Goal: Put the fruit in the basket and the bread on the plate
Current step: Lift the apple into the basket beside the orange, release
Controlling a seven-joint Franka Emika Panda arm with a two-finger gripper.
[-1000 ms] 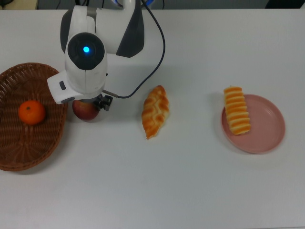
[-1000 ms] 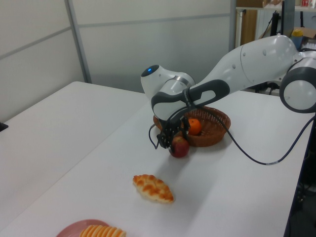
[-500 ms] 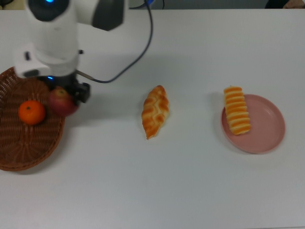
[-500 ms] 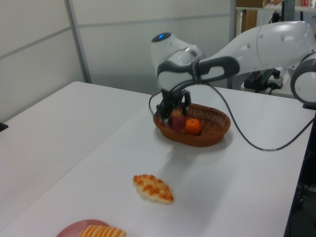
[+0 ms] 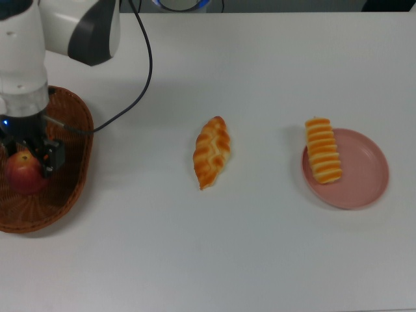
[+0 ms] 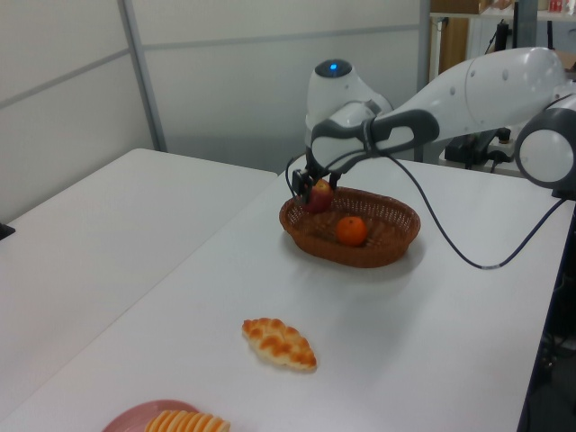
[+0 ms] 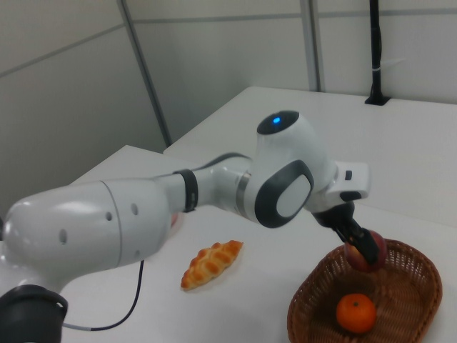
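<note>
My gripper (image 5: 27,164) is shut on the dark red apple (image 5: 23,179) and holds it in the air over the brown wicker basket (image 5: 80,164) at the top view's left. The left view shows the apple (image 6: 318,197) above the basket's far rim, with the orange mandarin (image 6: 351,231) lying inside; the arm hides the mandarin in the top view. In the right view the apple (image 7: 368,257) hangs above the mandarin (image 7: 355,313). The braided bread (image 5: 212,151) lies on the table's middle. The ridged roll (image 5: 323,150) rests on the pink plate (image 5: 365,177), overhanging its rim.
The arm's black cable (image 5: 140,71) trails across the table from the basket toward the top edge. White tabletop (image 5: 195,247) stretches between basket, braided bread and plate.
The gripper lifted the apple from the table beside the basket and carried it toward the top view's left, over the basket. Bread, roll and plate stayed put.
</note>
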